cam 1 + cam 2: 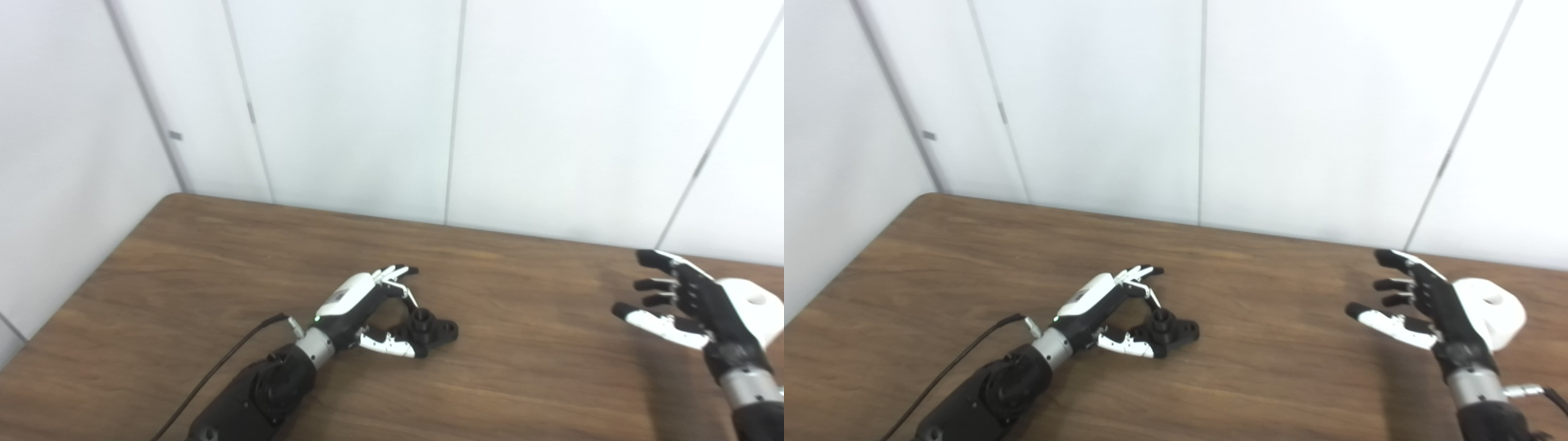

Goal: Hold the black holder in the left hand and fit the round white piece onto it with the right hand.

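Observation:
The black holder [433, 328] lies on the wooden table [233, 257] near the middle; it has a short round post and a flat lobed base. My left hand [361, 301] is cupped beside it on its left. The thumb lies along its near side and the index finger is bent down onto its post, gripping it against the thumb, while the other fingers stay extended. The round white piece [752, 307], with a hole in its top, sits on the table at the far right. My right hand [686, 303] is open with fingers spread, just left of the white piece, partly hiding it and holding nothing.
A black cable [214, 373] runs along the left forearm over the table. White wall panels [367, 110] stand right behind the table's far edge. The table's left edge runs diagonally at the left.

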